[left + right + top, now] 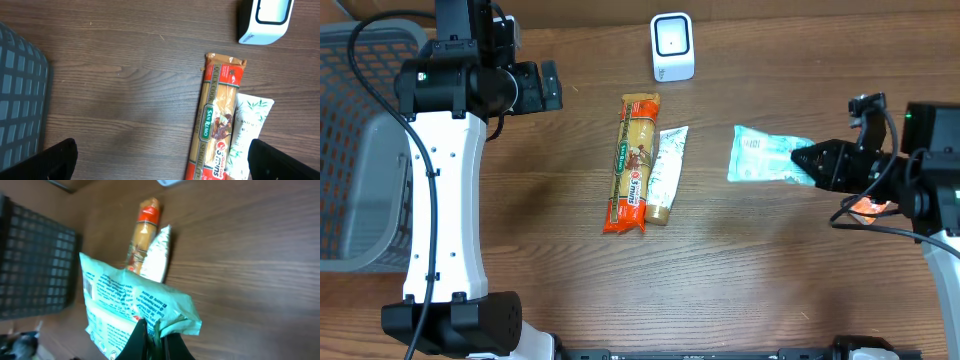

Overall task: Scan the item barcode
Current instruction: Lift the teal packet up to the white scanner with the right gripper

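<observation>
Table (770, 270): mid-brown, streaky wood grain.
Basket (360, 150): grey, open square-grid mesh.
Scanner (672, 47): white shell, dark-rimmed pale window.
Pasta packet (634, 163): orange-red ends, golden-yellow middle, green label band, white lettering on red.
Tube (665, 170): white, faint green leaf print, tan cap.
Pouch (760, 155): pale mint, white patches, fine dark-teal print.
Right gripper (798, 158): black.
Left arm (445, 200): white links, black joints.
Right arm (940, 130): black housing, white lower link.
Small packet (873, 207) under right arm: orange-red and white.

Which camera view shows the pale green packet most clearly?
The right wrist view: the pale green packet is large there, its print visible, held by the right gripper. Overhead shows it small. The left wrist view lacks it.
</observation>
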Controlling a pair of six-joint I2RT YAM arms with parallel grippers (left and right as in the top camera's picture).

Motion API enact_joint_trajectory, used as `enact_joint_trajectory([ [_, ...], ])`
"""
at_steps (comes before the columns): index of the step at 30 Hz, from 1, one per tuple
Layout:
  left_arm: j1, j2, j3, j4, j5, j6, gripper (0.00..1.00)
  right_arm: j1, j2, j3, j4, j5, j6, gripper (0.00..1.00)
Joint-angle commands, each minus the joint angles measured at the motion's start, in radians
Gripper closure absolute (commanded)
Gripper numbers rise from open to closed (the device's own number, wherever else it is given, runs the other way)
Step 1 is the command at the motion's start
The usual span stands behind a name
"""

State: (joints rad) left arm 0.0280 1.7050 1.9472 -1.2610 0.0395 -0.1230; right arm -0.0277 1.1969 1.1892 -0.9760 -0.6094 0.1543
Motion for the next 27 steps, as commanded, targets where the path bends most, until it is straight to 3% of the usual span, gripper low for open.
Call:
enact_joint_trajectory([
  [1,0.004,0.003,0.0,0.002,-0.006,0.015,0.0,0.116,0.031,0.135,-0.026,0.244,0.072,0.96],
  [8,0.004,0.003,0.0,0.002,-0.006,0.015,0.0,0.373,0.381,0.57,-0.093,0.776,0.104,0.96],
  [12,0.004,0.003,0.0,0.002,-0.006,0.015,0.0,0.447,0.612,0.728,0.038,1.096,0.006,0.96],
  [18,0.004,0.003,0.0,0.001,-0.006,0.015,0.0,0.519,0.825,0.738,0.527,1.33,-0.423,0.96],
  [21,0.004,0.003,0.0,0.002,-0.006,0.015,0.0,0.548,0.916,0.738,0.811,1.373,-0.703,0.96],
  [27,0.004,0.003,0.0,0.002,-0.006,0.015,0.0,0.572,1.057,0.737,1.13,1.368,-1.07,0.96],
])
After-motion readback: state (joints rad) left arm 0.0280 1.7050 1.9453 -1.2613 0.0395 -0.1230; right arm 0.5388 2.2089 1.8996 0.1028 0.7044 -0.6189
